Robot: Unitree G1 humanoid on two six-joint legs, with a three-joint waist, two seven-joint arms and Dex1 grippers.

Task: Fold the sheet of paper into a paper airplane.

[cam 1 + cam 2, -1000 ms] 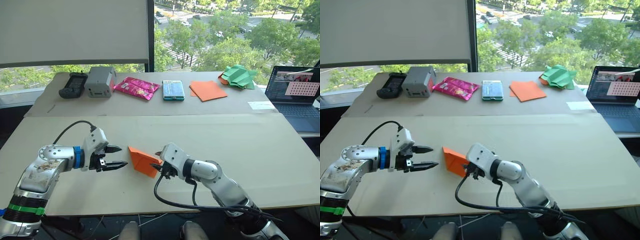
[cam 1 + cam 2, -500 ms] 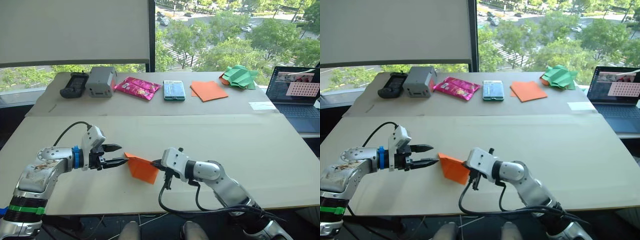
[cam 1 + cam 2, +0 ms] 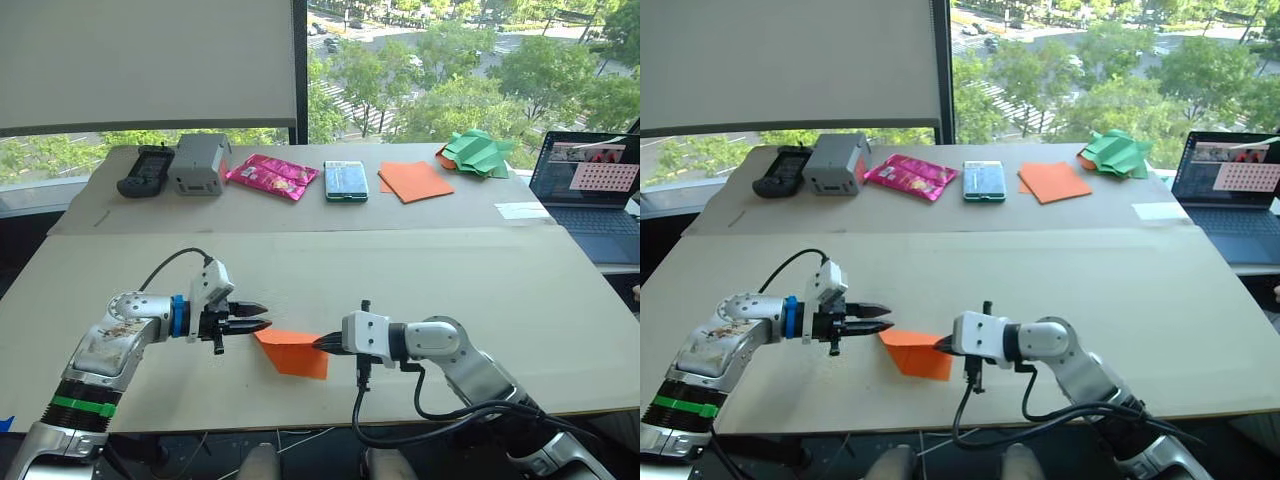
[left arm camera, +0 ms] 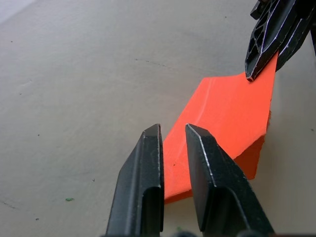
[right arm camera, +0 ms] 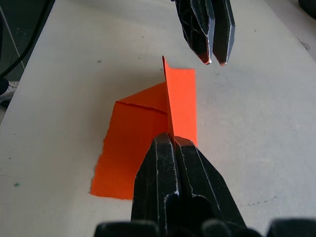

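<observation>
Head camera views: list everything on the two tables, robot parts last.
sheet of paper: one, orange, folded, near table.
black handset: one, far table's left end.
grey box: one, beside the handset.
snack packet: one, pink, far table.
teal pack: one, far table's middle.
flat paper: one, orange, far table.
paper heap: one, green, far right.
laptop: one, dark, right edge.
left claw: slightly open at the sheet's corner.
right claw: pinching the sheet.

Two orange papers, one green heap
</observation>
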